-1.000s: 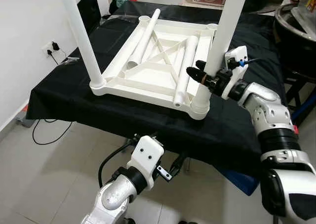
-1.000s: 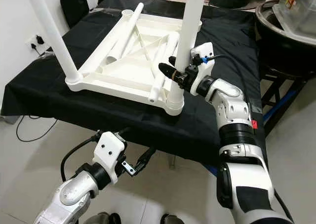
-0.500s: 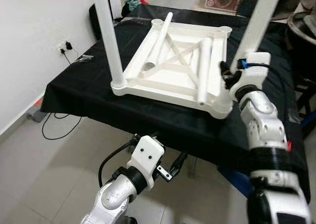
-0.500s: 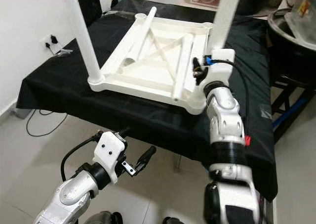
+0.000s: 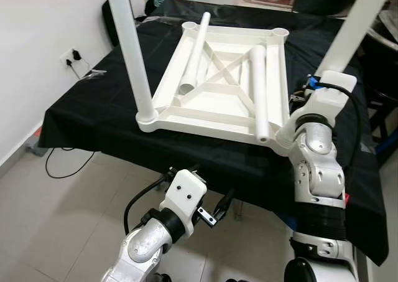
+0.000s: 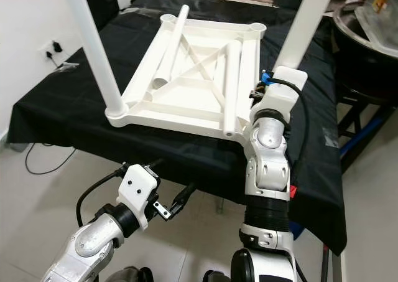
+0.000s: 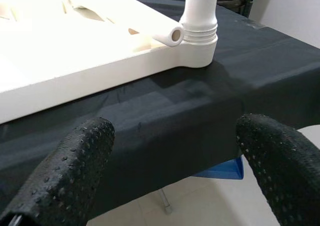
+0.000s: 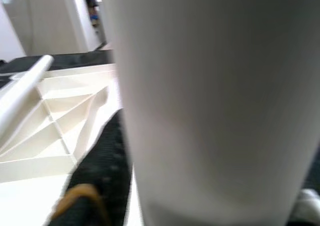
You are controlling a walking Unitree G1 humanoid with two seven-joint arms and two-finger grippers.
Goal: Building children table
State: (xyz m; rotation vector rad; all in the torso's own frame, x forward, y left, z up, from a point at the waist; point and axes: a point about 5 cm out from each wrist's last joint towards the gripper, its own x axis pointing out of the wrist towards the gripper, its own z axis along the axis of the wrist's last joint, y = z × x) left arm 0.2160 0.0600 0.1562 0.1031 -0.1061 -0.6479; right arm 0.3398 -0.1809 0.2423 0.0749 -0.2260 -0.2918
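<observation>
Tabletop [image 5: 217, 101], white plastic, lies upside down on desk w/ black cloth [image 5: 93, 114]. 2 legs stand upright in near corners: left leg [image 5: 132, 51], right leg [image 5: 348, 33]. 2 loose legs lie across the underside: one [image 5: 194, 51] on the left, one [image 5: 258, 89] on the right. Right gripper [image 5: 303, 98] at base of right leg; wrist view has a finger [image 8: 102, 171] against it, fingers' state can't tell. Left gripper [image 7: 170, 151] low in front of desk edge, fingers [image 7: 70, 166] wide apart, holding nothing
</observation>
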